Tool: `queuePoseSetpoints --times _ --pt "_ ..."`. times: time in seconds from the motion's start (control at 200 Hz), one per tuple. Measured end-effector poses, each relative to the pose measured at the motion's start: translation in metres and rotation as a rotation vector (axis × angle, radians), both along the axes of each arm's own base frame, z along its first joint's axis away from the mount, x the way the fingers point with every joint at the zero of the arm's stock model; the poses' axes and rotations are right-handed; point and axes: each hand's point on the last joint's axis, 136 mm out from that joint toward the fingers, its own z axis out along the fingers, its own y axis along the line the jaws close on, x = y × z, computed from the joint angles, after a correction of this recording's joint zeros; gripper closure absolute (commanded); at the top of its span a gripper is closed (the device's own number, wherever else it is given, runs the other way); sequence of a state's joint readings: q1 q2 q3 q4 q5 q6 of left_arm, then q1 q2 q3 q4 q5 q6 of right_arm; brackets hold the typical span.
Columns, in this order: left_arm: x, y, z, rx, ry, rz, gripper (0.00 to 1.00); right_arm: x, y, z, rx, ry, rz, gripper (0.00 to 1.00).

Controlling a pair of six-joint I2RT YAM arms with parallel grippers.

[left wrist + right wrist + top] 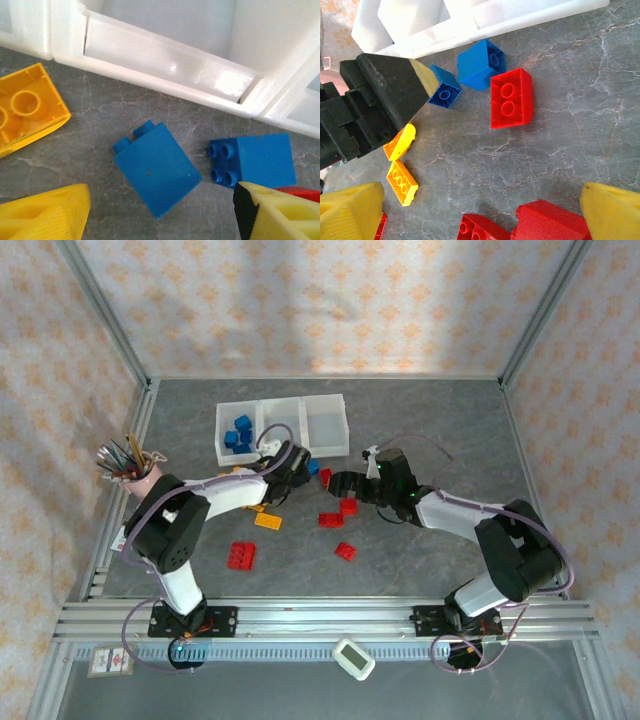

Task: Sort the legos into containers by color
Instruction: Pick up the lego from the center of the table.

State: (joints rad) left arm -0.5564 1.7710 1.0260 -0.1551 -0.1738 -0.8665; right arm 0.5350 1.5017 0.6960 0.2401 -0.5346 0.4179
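Observation:
The containers (pixel 283 425) are three white bins in a row at the back; the left bin holds several blue legos (pixel 238 433). My left gripper (pixel 162 212) is open just in front of the tray wall (pixel 165 55), with a blue brick (pixel 156 167) lying on its side between the fingertips, untouched. A second blue brick (pixel 252 161) lies beside the right finger (pixel 280 215). My right gripper (pixel 480 210) stands open over bare table, with two red bricks (pixel 550 220) at its near edge. Another red brick (pixel 511 97) lies beyond it.
Yellow bricks (pixel 267 521) and red bricks (pixel 241 555) are scattered on the grey table in front of the arms. A pink cup of pencils (pixel 135 465) stands at the left. The two grippers (pixel 297 468) (pixel 335 483) are close together near the tray's front.

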Motion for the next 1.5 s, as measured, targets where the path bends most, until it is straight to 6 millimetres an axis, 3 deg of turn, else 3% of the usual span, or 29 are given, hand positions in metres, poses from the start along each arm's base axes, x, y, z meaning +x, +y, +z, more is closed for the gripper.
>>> queuePoseSetpoints --times 0.205,0.546,0.691,0.861,1.081,1.291,1.502 --pt "0.012 -0.001 -0.008 0.014 -0.001 0.029 0.30 0.003 -0.001 0.002 0.001 -0.007 -0.005 0.00" --pt "0.022 0.017 -0.018 0.016 0.002 0.106 0.45 0.008 0.001 0.006 0.005 -0.018 -0.004 0.00" --pt "0.024 0.017 -0.018 0.010 -0.006 0.110 0.55 0.007 0.001 0.004 0.002 -0.012 -0.004 0.00" --pt "0.024 0.017 -0.018 0.010 -0.012 0.105 0.66 0.008 0.000 0.004 0.001 -0.012 -0.004 0.00" --pt "0.015 0.018 -0.016 0.000 -0.004 0.080 0.69 0.007 0.000 0.004 -0.024 -0.007 0.008 0.00" --pt "-0.007 0.013 0.009 -0.051 -0.032 0.028 0.70 0.014 -0.001 0.018 -0.066 -0.040 0.016 0.00" --pt "-0.016 0.029 0.076 -0.051 -0.163 0.021 0.70 0.017 0.006 0.035 -0.098 -0.078 0.038 0.00"
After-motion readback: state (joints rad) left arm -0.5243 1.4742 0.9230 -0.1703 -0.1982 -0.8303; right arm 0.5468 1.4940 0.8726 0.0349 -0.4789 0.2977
